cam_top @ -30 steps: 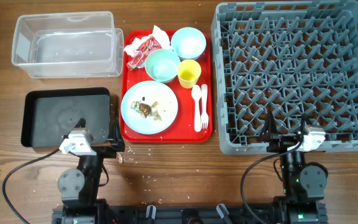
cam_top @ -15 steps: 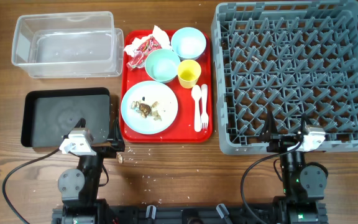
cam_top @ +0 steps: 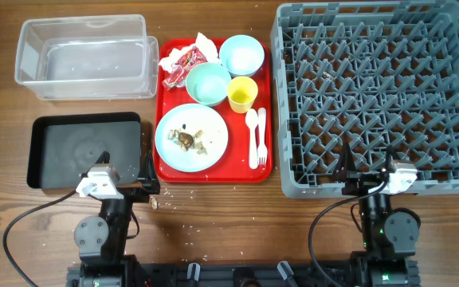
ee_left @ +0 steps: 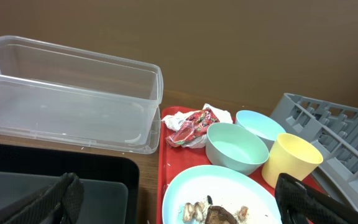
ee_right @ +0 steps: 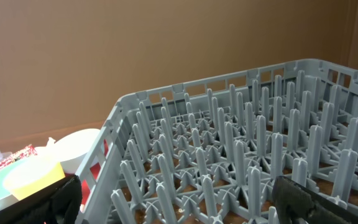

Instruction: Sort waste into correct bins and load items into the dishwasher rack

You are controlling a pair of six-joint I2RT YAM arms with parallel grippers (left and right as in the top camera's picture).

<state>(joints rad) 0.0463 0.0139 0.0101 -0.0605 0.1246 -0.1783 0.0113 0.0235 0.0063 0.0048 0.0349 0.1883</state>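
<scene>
From overhead, my left claw (cam_top: 126,166) is hanging wide open and holding nothing at the near edge of the tabletop (cam_top: 213,227), over the near right corner of the black tray (cam_top: 62,151). The clear tub (cam_top: 82,60) is sitting at the far left corner. The red serving tray (cam_top: 241,166) is lying just right of that claw. On it the light blue plate (cam_top: 213,127) with food scraps (cam_top: 188,139) is resting at the near end. The spoon (cam_top: 252,131) and fork (cam_top: 262,131) are lying beside it. The green bowl (cam_top: 209,83), yellow cup (cam_top: 243,94), blue bowl (cam_top: 241,53) and crumpled napkin (cam_top: 183,57) are crowding the far end. My right claw (cam_top: 368,163) is also gaping open and empty, over the near wall of the dishwasher rack (cam_top: 309,185) on the right side.

Through my left wrist camera, my two fingers (ee_left: 48,202) are standing well apart, with the plate (ee_left: 229,186) lying between them and the bowls, cup and napkin beyond it.

Through my right wrist camera, my spread fingers (ee_right: 309,200) are framing the rack's pegs (ee_right: 229,155), and the yellow cup (ee_right: 33,173) is peeking in at the left.
</scene>
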